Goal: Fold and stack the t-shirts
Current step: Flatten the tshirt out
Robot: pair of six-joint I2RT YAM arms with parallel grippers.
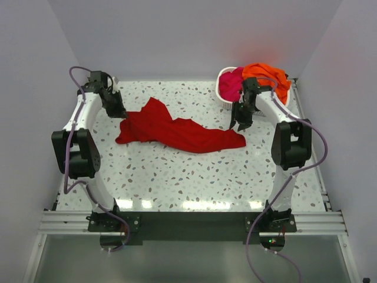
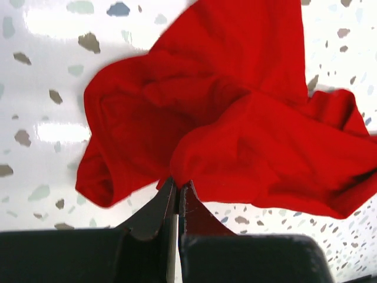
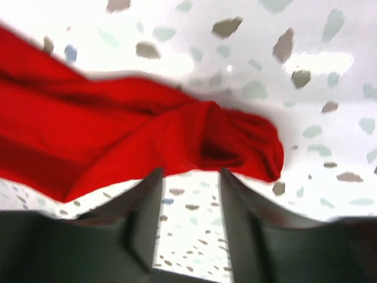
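Left fingers (image 2: 175, 197) pinching deep red t-shirt (image 1: 177, 131), right fingers (image 3: 147, 200) spread at its far end, contact unclear

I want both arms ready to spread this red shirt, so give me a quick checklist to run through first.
1. The left hand pinches the red t-shirt: ok.
2. The right hand grips it too: not ok, jaws apart, cloth just beyond the tips.
3. Shirt lies flat: not ok, bunched.
4. Room on the table in front: ok.
5. The pink t-shirt and orange t-shirt are clear of it, at the basket: ok.
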